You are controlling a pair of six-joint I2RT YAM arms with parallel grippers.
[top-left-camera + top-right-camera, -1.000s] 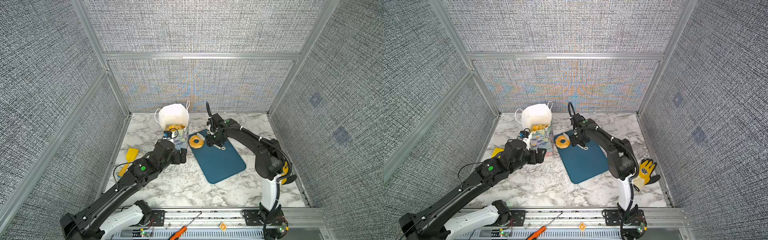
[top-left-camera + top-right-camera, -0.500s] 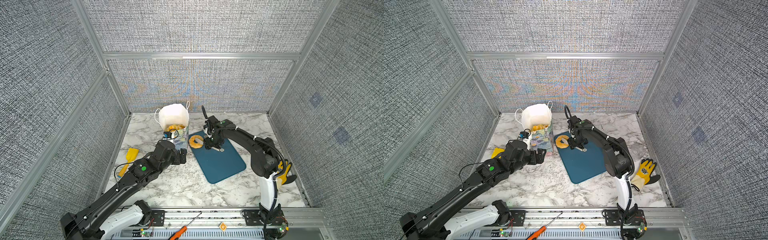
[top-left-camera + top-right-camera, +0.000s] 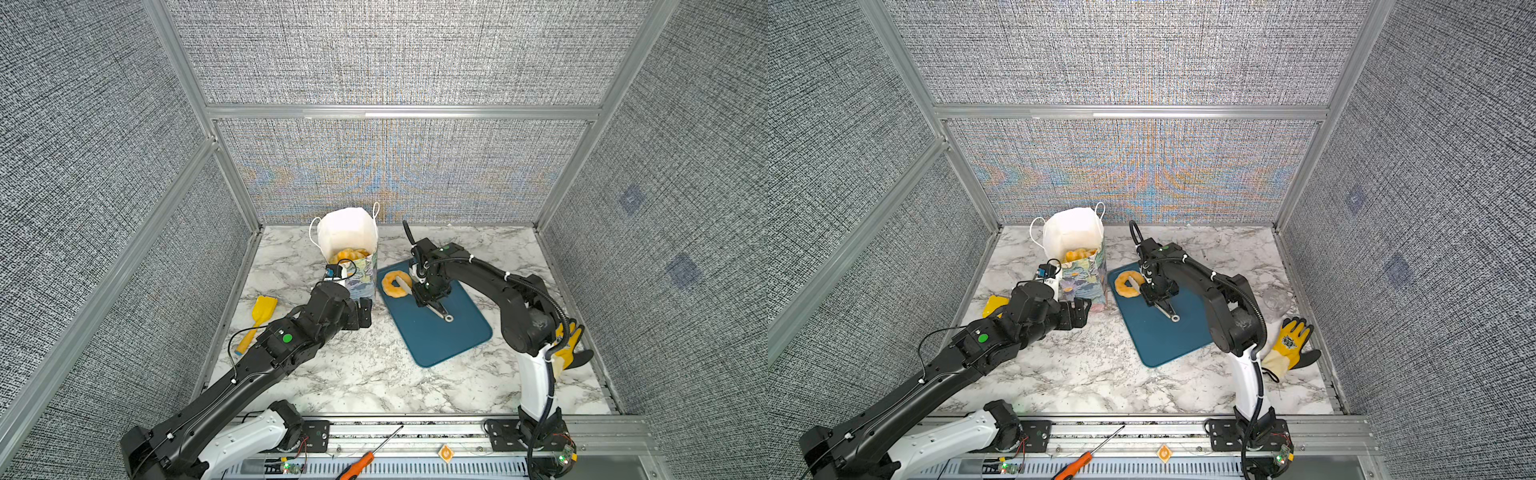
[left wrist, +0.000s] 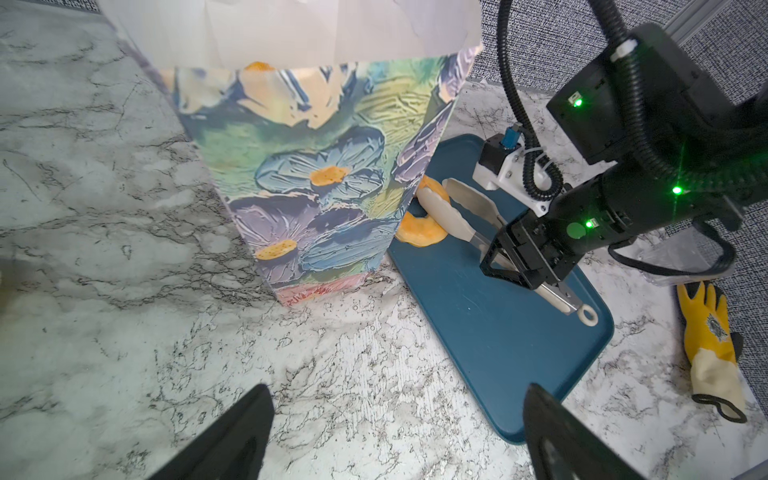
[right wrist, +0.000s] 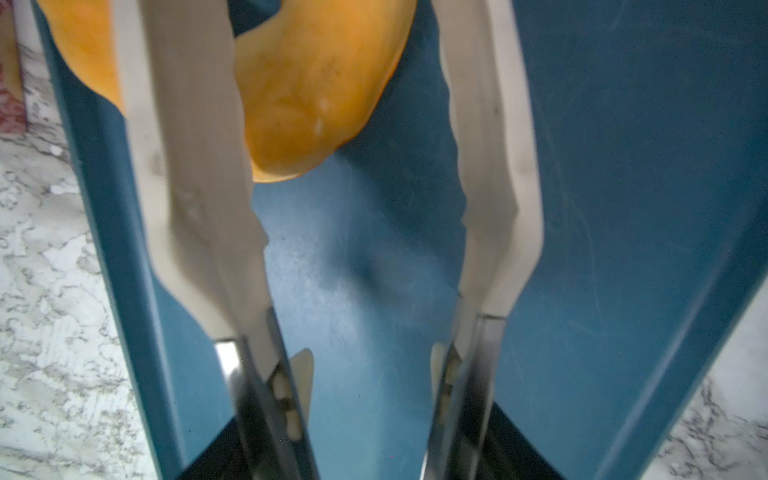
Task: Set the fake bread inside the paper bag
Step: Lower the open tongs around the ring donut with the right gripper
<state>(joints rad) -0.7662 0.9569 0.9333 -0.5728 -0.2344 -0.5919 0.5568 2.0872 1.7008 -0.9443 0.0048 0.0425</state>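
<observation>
The doughnut (image 3: 388, 287) (image 3: 1124, 287) lies at the far end of the blue tray (image 3: 440, 340), just beside the bag (image 3: 361, 275) (image 3: 1081, 276), which stands upright on the marble with more bread (image 3: 348, 254) showing in its open mouth. The right claw (image 3: 428, 297) (image 4: 519, 266) is clamped on the handles of the tongs (image 4: 457, 216), one tong arm (image 5: 195, 166) lying over the ring and the other on the tray just beside it, so one side of the doughnut (image 5: 316, 83) sits between them. The left claw (image 3: 365, 311) (image 4: 395, 436) hangs spread wide and empty, well above the table by the bag.
</observation>
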